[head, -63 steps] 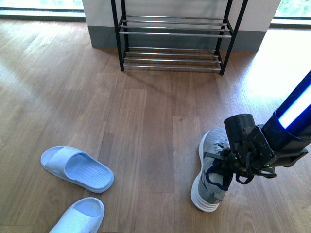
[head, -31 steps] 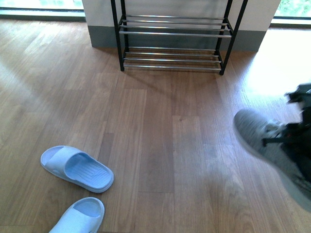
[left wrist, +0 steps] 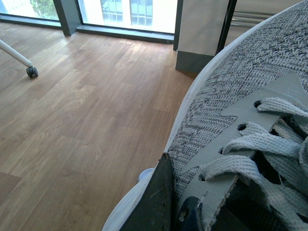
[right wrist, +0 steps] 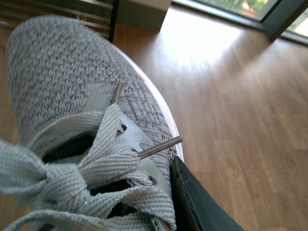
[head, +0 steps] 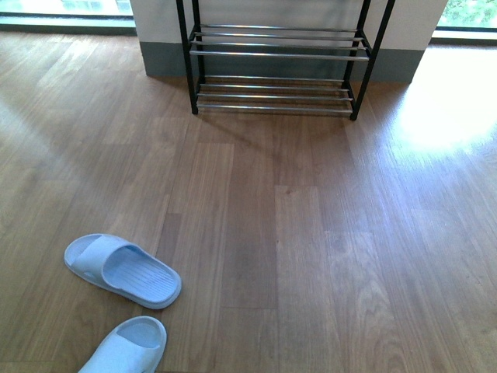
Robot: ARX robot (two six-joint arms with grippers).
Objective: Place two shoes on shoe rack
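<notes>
Against the left claw (left wrist: 166, 202) sits one grey knit sneaker (left wrist: 226, 91), against the right claw (right wrist: 192, 202) its mate (right wrist: 57, 72), seemingly clamped at the laced throat: right for light, squashy uppers; shoe rack (head: 276, 54) well ahead.

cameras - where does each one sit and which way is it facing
Front view: on the body between the arms, facing ahead and down over wood floor to the shoe rack, blue slides near left; no arm shows.
Left wrist view: on the left wrist, close over a grey sneaker, left fingers beside it.
Right wrist view: on the right wrist, close over the other sneaker, right fingers beside it.
Shared: all three show floor and rack; the front view shows neither sneaker.
</notes>
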